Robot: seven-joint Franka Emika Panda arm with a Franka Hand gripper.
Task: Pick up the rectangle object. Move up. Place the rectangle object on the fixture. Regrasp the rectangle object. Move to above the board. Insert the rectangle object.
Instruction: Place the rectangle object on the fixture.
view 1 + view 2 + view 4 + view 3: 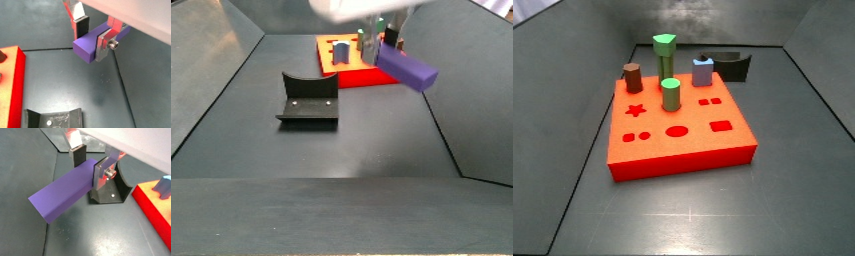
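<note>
Rectangle object: a long purple block with flat ends, held clear of the floor between the two silver finger plates of the gripper. The fingers are clamped on one end of the block; the rest of its length sticks out sideways from the jaws, roughly level. In a wrist view the free end face of the block points toward the camera, with the gripper closed on its sides.

In a side view the block hangs in the air, tilted slightly, above the dark floor and apart from everything below it. The gripper body there is a pale blur at the top edge of the picture and its fingers show, blurred, just below it.

Fixture: a dark bracket on a base plate, standing on the floor, apart from the block and empty. It also shows in both wrist views and at the far end of the enclosure in a side view.

Board: a red-orange slab resting on the floor. It carries two green pegs, a brown peg and a light-blue peg. Star, circle, rectangle and small square holes on its top are open. The board's edge appears in both wrist views.
</note>
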